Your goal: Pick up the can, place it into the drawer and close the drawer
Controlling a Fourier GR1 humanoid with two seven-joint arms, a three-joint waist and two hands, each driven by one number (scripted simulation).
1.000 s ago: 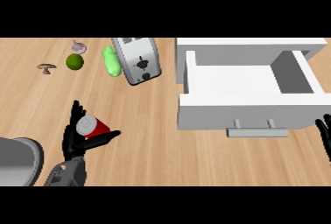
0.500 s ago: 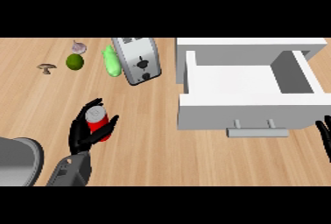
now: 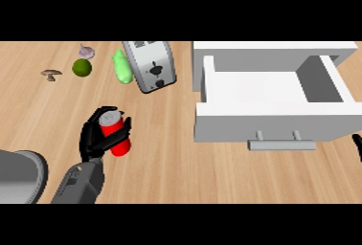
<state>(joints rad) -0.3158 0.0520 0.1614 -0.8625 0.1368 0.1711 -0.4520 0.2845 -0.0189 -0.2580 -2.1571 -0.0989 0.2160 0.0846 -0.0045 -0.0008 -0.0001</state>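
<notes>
Since the frame half a second ago, your left hand has closed more around the red can: the fingers are now curled over its left side and the thumb crosses its front, so the hand is clamped on the can. One second ago the same hand was only spread open under it. The can now shows its full red side and its grey top, tilted a little, over the wooden table at the left of the view.

Your right hand is only a dark tip at the right edge, with less of it showing than before; you cannot tell from it how the fingers stand.

Further out, the white drawer stands open at the right, its handle toward you, unchanged. Behind the can lie the toaster, a green cucumber just beside it, a lime, a garlic bulb and a small mushroom. A grey pot shows at the lower left corner.
</notes>
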